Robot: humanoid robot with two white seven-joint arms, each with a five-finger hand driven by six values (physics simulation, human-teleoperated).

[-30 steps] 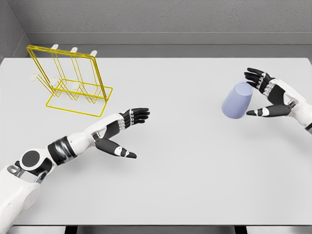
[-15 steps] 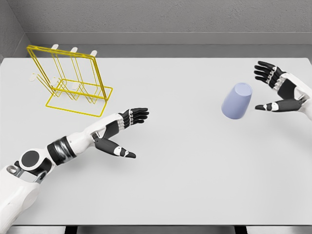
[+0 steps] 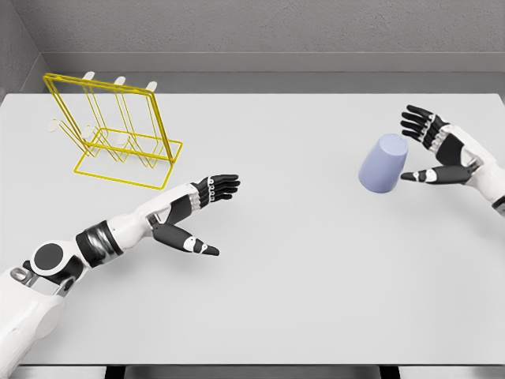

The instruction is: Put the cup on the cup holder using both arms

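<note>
Right hand beside cup — fingers spread (not touching).

Both arms are glossy white shells with black joints. The left arm carries a grey metal band at the forearm and a round black disc at the elbow. Each hand, left hand and right hand, has black fingers with pale silver knuckles and black tips.
</note>
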